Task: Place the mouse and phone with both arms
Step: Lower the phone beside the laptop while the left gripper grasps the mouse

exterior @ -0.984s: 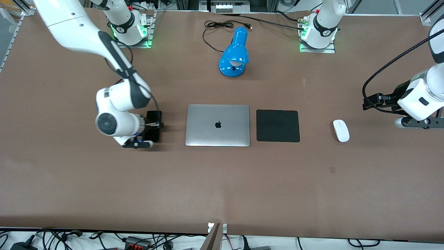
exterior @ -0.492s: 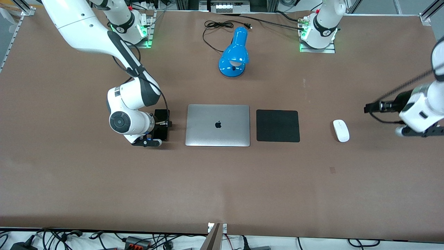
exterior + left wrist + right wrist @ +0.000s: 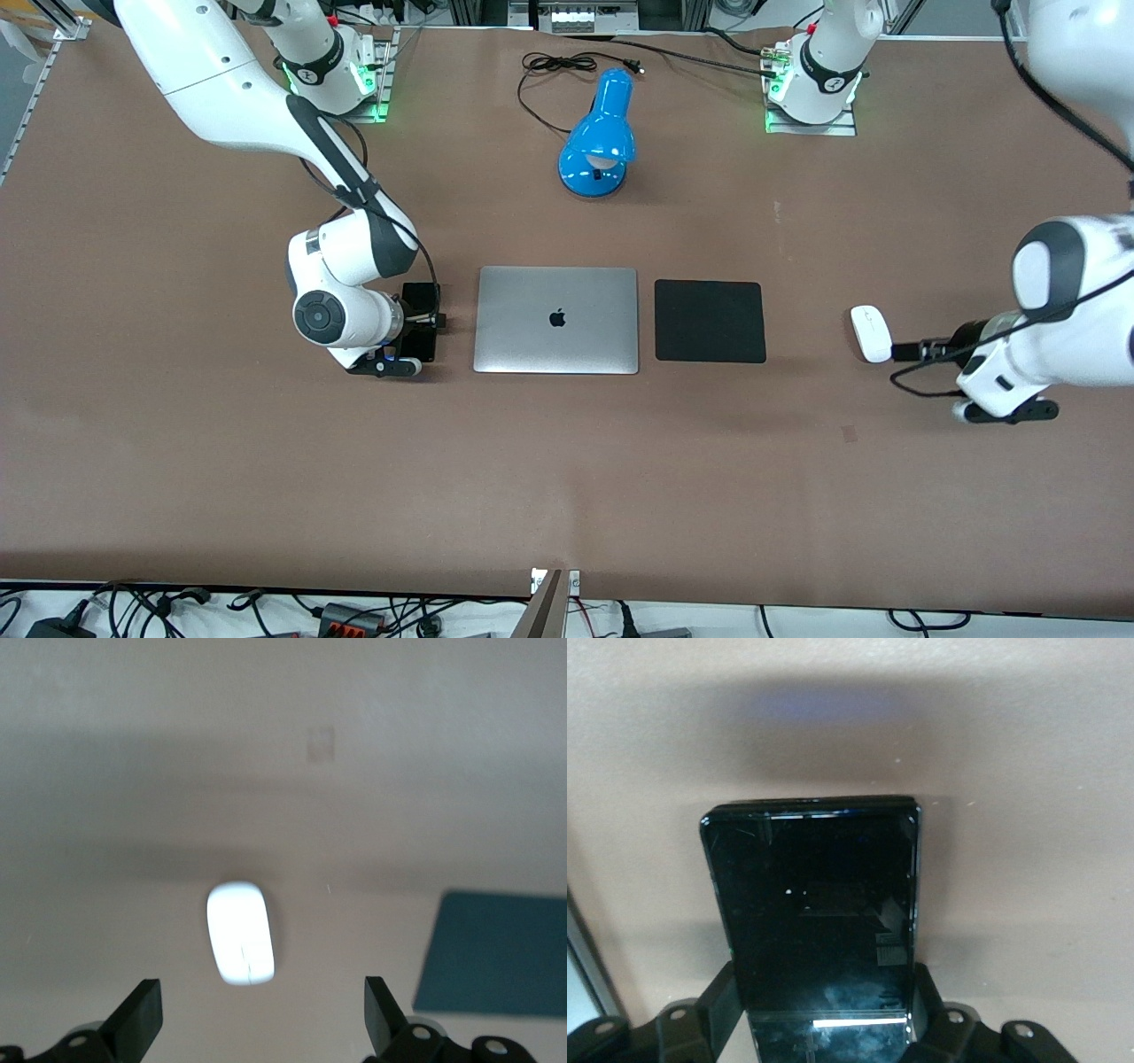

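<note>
Brown tabletop (image 3: 567,461): one laptop (image 3: 556,320), mat (image 3: 710,321), lamp (image 3: 599,135), mouse (image 3: 871,333). Right gripper (image 3: 824,1014) apparently clamps the phone (image 3: 819,926); left gripper (image 3: 257,1028) spread wide, empty, over mouse.

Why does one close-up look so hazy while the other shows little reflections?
Left wrist view: soft focus, the white mouse glaring without detail, a broad shadow band across the table. Right wrist view: sharper, the phone's glossy face mirrors bright streaks. Front view: even light, crisp.
</note>
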You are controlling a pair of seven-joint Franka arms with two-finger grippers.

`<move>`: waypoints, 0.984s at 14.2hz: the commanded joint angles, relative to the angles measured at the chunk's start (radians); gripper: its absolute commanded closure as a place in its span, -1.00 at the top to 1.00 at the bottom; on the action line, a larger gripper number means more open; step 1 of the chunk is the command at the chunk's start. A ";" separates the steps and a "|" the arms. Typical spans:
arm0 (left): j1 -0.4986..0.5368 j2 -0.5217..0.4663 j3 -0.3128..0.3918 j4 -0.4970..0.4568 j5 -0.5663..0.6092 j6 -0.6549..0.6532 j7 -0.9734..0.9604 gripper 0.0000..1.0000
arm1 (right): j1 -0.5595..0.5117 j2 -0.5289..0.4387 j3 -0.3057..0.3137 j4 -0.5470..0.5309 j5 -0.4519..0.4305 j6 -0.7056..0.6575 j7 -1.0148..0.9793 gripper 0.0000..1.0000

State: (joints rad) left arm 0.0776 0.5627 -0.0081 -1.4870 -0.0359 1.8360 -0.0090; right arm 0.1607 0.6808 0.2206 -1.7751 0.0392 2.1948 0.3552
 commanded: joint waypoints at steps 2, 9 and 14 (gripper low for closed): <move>0.027 0.022 0.016 -0.132 0.022 0.227 0.007 1.00 | 0.016 0.012 0.003 0.010 0.001 0.014 0.008 0.17; 0.024 -0.060 0.014 -0.562 0.024 0.748 0.015 1.00 | -0.067 -0.147 -0.001 0.084 0.002 -0.156 -0.004 1.00; 0.025 -0.064 0.008 -0.610 0.024 0.758 0.018 1.00 | -0.180 -0.279 -0.001 0.273 0.004 -0.489 -0.012 1.00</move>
State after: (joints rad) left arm 0.1000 0.5433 0.0043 -2.0581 -0.0304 2.5868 -0.0061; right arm 0.0304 0.4436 0.2083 -1.5515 0.0389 1.7890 0.3538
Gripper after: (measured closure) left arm 0.000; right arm 0.000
